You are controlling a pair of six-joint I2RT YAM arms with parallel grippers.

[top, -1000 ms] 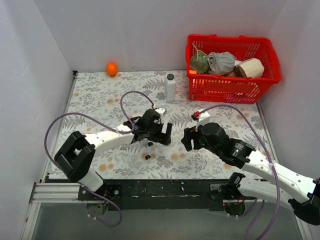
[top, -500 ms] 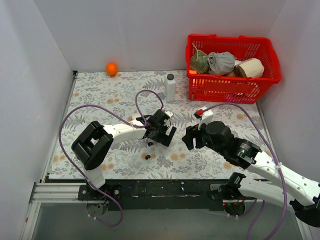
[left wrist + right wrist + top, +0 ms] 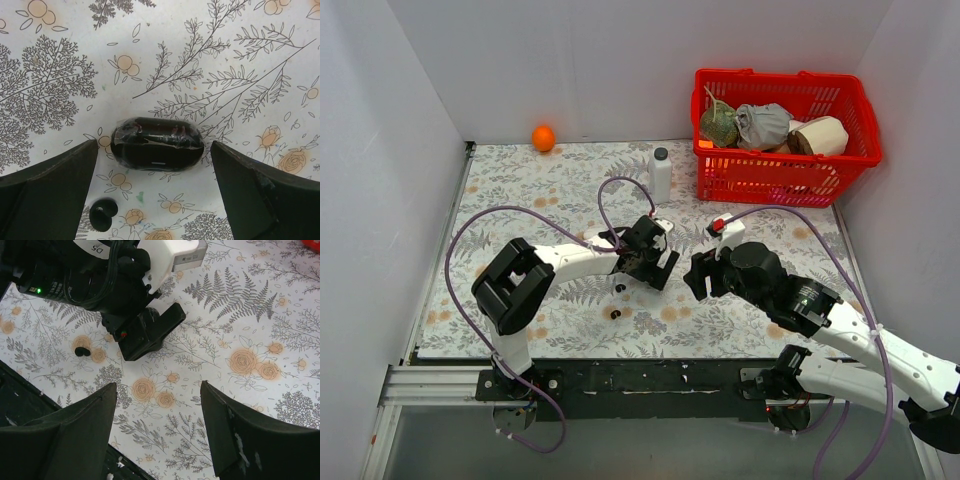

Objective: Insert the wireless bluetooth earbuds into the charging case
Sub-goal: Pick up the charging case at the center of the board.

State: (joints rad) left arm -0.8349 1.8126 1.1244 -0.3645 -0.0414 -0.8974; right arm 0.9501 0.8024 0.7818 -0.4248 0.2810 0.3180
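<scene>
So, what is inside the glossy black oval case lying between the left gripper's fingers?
Nothing shows: the glossy black oval case looks closed, so its inside is covered. Two small black earbuds lie outside, on the floral tablecloth.

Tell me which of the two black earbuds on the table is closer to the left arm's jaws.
The rear earbud, just beside the left arm's open jaws; the front earbud lies clearly apart from them, lower in the top view.

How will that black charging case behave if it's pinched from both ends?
The charging case looks like a hard shell, so probably stiff. Its glossy, rounded ends may slip or twist out of a pinch. It lies flat on the tablecloth, so rolling seems unlikely.
</scene>
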